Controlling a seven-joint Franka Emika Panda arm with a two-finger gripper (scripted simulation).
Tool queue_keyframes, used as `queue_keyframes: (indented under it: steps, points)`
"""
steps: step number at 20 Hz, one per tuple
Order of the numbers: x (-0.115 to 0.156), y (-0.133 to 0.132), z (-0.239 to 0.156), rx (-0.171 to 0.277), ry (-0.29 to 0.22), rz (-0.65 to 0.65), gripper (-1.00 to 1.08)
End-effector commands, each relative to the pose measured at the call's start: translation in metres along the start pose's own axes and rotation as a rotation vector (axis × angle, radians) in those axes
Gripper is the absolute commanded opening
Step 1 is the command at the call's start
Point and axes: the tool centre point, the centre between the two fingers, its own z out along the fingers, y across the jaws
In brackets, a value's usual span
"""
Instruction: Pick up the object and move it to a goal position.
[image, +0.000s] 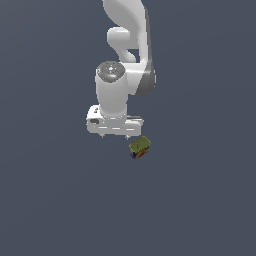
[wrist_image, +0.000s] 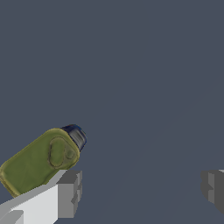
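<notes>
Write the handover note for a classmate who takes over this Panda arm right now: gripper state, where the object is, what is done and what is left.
Gripper: open, fingers spread wide, holding nothing.
Object: the small can with the olive-green top lies on the grey floor, just off the gripper's end on the exterior view's right. In the wrist view the can sits beside one finger, outside the gap; whether they touch cannot be told.
Done: arm brought down close to the can.
Left: centre the fingers over the can, close, lift, carry it to the goal. No goal marker shows in either view.
</notes>
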Motion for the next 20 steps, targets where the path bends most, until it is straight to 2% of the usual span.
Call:
queue_keyframes:
  steps: [1, 11, 20]
  points:
    - [0.000, 0.000, 0.000, 0.000, 0.000, 0.000, 1.00]
    - [0.001, -0.015, 0.003, -0.001, -0.010, -0.067, 1.00]
    - [0.000, -0.018, 0.004, 0.001, -0.009, -0.034, 1.00]
